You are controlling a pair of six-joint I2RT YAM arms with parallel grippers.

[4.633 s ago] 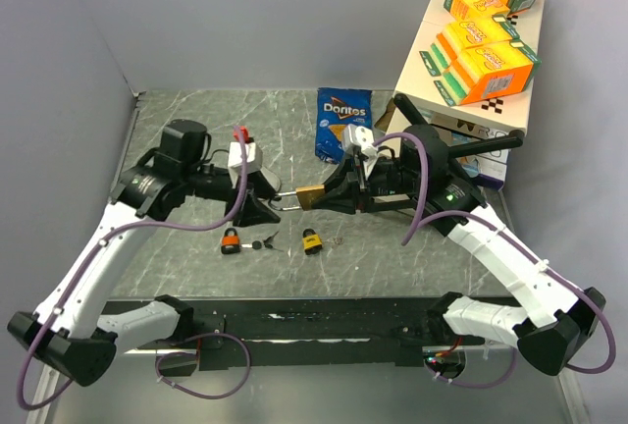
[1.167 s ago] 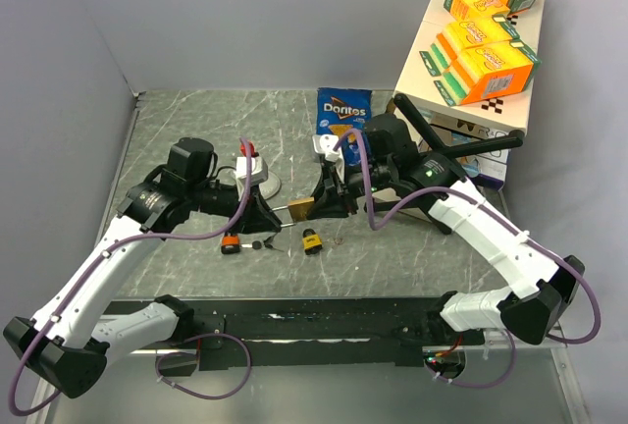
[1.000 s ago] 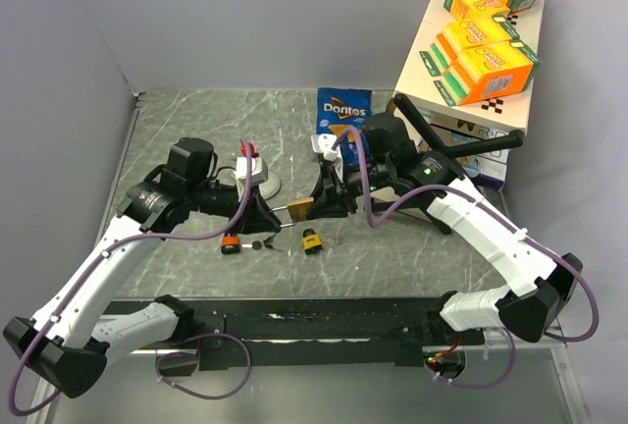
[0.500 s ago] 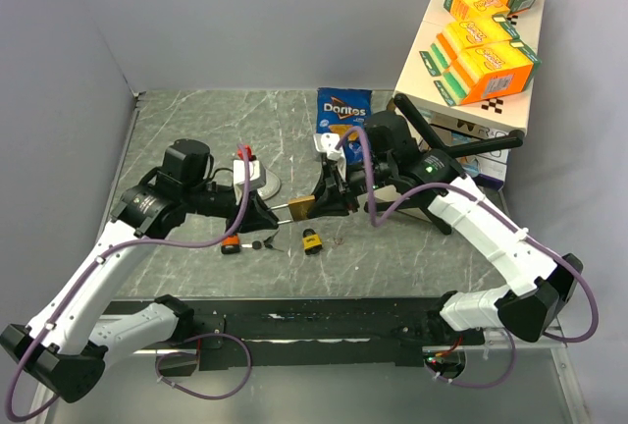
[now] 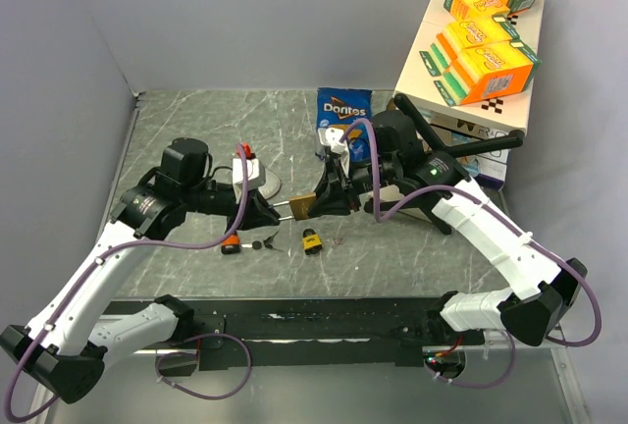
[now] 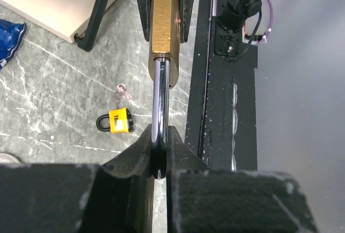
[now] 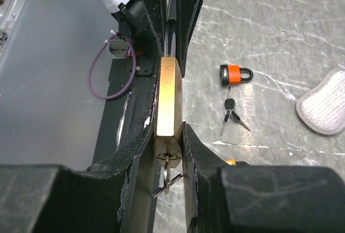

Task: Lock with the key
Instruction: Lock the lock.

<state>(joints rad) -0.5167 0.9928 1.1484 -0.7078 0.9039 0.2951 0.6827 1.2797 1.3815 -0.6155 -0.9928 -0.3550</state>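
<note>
Boxes: a pale cardboard box (image 5: 424, 79) is sitting at the upper right of the top view, with orange-and-green cartons (image 5: 488, 63) stacked on its top; I cannot tell what is inside any of them.
Bag: a blue Doritos bag (image 5: 343, 116) is lying flat at upper centre, just behind the right arm's wrist.
Lock: the brass padlock (image 5: 304, 206) is hanging in the air at centre frame, stretched sideways between the two arms above the tabletop (image 5: 191, 120).
Left fingers: the left fingers (image 5: 260, 213) are squeezing together on the steel shackle (image 6: 160, 101), coming in from the left.
Right fingers: the right fingers (image 5: 334, 196) are clamping the brass body from both flat sides, and a key (image 7: 166, 175) is sticking out of the end nearest the right wrist camera.
Loose items: an orange padlock (image 5: 231, 243) with a bunch of keys (image 5: 260, 243) just beside it is resting below the left fingers; a yellow padlock (image 5: 313, 240) is lying below the brass one; a grey round pad (image 5: 265, 183) is lying behind the left wrist.
Room: the tabletop is showing grey marbling, and plain lilac-grey walls (image 5: 245, 12) are closing it in on three sides.
Change: compared with a few seconds ago, both grippers are sitting slightly lower, the right wrist is sitting turned differently, and the loose padlocks are lying where they were.
</note>
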